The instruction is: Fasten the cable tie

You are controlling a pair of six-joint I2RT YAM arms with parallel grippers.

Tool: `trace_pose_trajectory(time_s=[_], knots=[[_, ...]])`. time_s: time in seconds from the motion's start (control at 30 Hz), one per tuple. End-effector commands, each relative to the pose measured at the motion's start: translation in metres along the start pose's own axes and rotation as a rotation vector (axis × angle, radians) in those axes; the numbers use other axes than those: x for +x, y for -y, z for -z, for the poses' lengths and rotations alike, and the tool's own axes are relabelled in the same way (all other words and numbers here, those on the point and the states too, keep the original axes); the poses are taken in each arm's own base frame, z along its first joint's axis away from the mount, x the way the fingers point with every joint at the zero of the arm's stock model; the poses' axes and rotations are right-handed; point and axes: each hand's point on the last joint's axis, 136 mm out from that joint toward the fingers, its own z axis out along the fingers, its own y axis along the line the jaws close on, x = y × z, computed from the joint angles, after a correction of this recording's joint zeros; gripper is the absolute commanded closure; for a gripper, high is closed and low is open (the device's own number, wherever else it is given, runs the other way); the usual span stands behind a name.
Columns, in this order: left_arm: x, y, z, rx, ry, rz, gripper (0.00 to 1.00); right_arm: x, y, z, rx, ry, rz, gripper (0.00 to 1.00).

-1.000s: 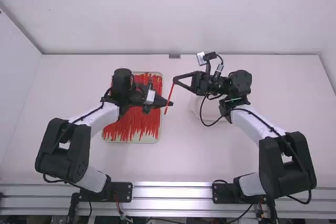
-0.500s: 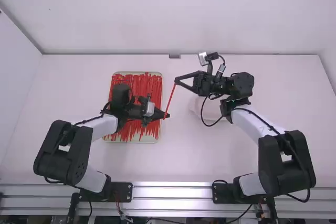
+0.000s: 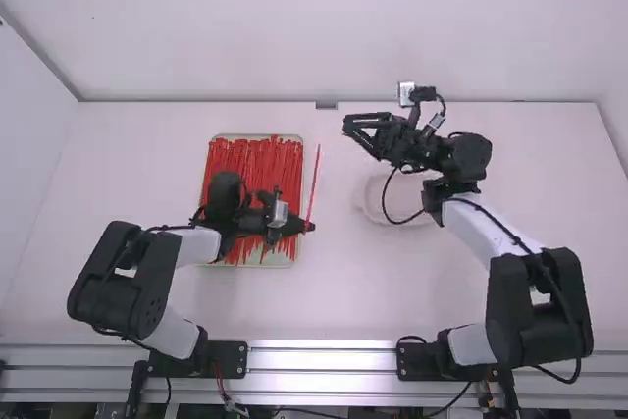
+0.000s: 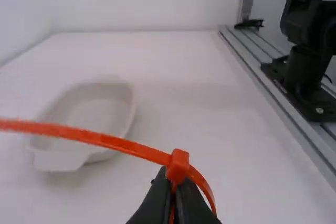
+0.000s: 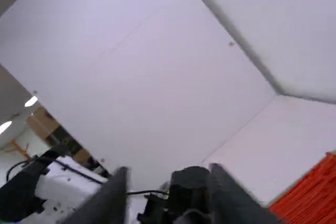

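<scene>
Now, left hand point(image 3: 300, 228): clamped on cable tie point(image 3: 313, 183) head, beside dish point(image 3: 378, 205)
Tie's long axis: tail runs straight away from that hand
Right hand point(image 3: 355, 130): fingers apart, raised near dish, nearer the tail

White bench point(image 3: 147, 144), walled on three sides. Left of centre, a pale flat tray point(image 3: 297, 140) bearing a heap of loose red ties point(image 3: 250, 159). Right of the tray and apart from it, a shallow white dish point(image 3: 368, 205), empty. Along the near edge, an aluminium rail point(image 3: 324, 355).
</scene>
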Motion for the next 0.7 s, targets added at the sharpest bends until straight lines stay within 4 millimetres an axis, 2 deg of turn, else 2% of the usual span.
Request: trace_pose_trajectory(time_s=[0.0,0.13,0.3,0.43,0.47,0.67], knots=[[-0.007,-0.002,0.002,0.010,0.020,0.054,0.98,-0.016,-0.006,0.002,0.015,0.034,0.134,0.01],[-0.013,-0.006,0.002,0.000,0.031,0.049,0.98,-0.008,0.004,0.001,0.040,0.005,0.179,0.01],[-0.029,-0.014,0.002,-0.024,0.059,0.035,0.98,0.020,-0.009,0.004,-0.059,-0.151,0.260,0.01],[-0.058,-0.019,0.003,-0.031,0.114,-0.025,0.98,0.041,-0.018,0.009,-0.134,-0.258,0.255,0.01],[-0.059,-0.019,0.004,-0.031,0.116,-0.027,0.98,0.041,-0.018,0.009,-0.134,-0.259,0.254,0.01],[-0.095,-0.027,0.005,0.001,0.159,-0.065,0.98,0.056,-0.013,0.008,-0.127,-0.259,0.210,0.01]])
